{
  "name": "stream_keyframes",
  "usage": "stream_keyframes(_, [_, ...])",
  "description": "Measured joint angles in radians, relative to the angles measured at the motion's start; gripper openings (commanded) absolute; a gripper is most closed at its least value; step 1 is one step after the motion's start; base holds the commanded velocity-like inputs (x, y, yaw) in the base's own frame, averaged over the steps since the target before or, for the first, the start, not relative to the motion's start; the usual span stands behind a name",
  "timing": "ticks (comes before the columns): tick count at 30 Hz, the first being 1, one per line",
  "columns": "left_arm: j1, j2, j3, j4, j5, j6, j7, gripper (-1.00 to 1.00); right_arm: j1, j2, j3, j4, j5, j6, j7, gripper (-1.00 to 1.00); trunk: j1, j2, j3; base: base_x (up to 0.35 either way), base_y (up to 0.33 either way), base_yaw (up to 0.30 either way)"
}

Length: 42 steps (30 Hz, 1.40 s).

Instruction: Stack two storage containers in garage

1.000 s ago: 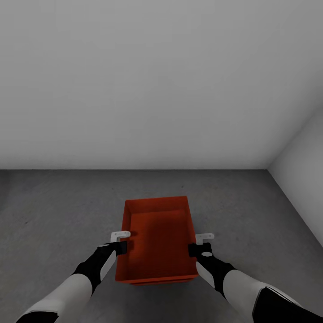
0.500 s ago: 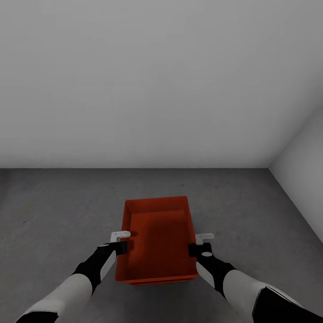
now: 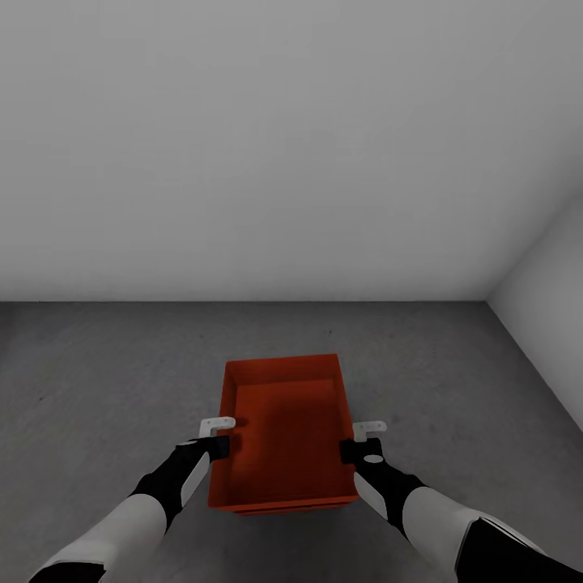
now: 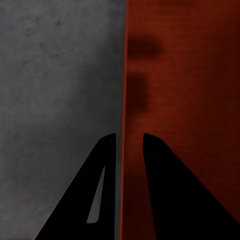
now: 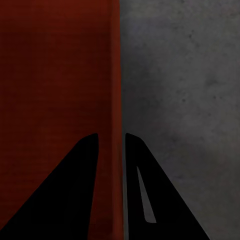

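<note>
We're in the bare grey-white garage, and both arms are out in front of the robot, one on each long side of an open orange-red rectangular storage container (image 3: 283, 433) with thin ribbed walls. A second orange-red rim (image 3: 283, 510) peeks out just beneath its near edge, so it sits nested or stacked on another bin of the same colour, though how deep I can't tell.

The left gripper (image 3: 217, 437) straddles the container's left wall: in the left wrist view its two dark fingers (image 4: 165, 190) sit one on each side of the thin red wall (image 4: 121, 100), one over the bin's inside, the other over the dark grey speckled concrete floor (image 4: 55, 75). The fingers lie close against the wall on both sides, clamped on it as far as the view shows.

The right gripper (image 3: 356, 441) mirrors it on the opposite wall. In the right wrist view its dark fingers (image 5: 65, 195) bracket the red wall (image 5: 117, 75) the same way, inner finger over the ribbed red interior, outer finger over concrete, closed on that wall.

Beyond the fingertips of both hands, the container's far end points toward the plain back wall (image 3: 291, 146), with open concrete floor (image 3: 121, 364) between. Off to the right hand's outer side, a second pale wall (image 3: 551, 291) meets the back one at a corner.
</note>
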Motion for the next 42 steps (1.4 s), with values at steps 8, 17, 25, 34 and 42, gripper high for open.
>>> stream_keyframes(8, [0.000, 0.000, 0.000, 0.000, 0.000, 0.000, 0.000, -1.00, 0.000, 0.000, 0.000, 0.000, -0.001, 0.000, 0.000, -1.00, 0.012, -0.021, -0.009, 0.000, 0.000, 0.000])
stream_keyframes(17, [0.000, 0.000, 0.000, 0.000, 0.000, 0.000, 0.000, -1.00, 0.000, 0.000, -0.001, 0.000, 0.001, 0.000, 0.000, -1.00, 0.042, -0.077, -0.035, 0.000, 0.000, 0.000])
stream_keyframes(25, [0.000, 0.000, 0.000, 0.000, 0.000, 0.000, 0.000, -1.00, 0.000, 0.000, 0.000, 0.000, 0.000, 0.000, 0.000, -1.00, 0.054, -0.098, -0.044, 0.000, 0.000, 0.000])
stream_keyframes(34, [0.000, 0.000, 0.000, 0.000, 0.000, 0.000, 0.000, -1.00, 0.000, 0.000, 0.000, 0.000, 0.000, 0.000, 0.000, -1.00, 0.088, -0.161, -0.072, 0.000, 0.000, 0.000])
stream_keyframes(42, [0.000, 0.000, 0.000, 0.000, 0.000, 0.000, 0.000, -1.00, 0.000, 0.000, -0.001, 0.000, 0.001, 0.000, 0.000, -1.00, 0.100, -0.182, -0.082, 0.000, 0.000, 0.000])
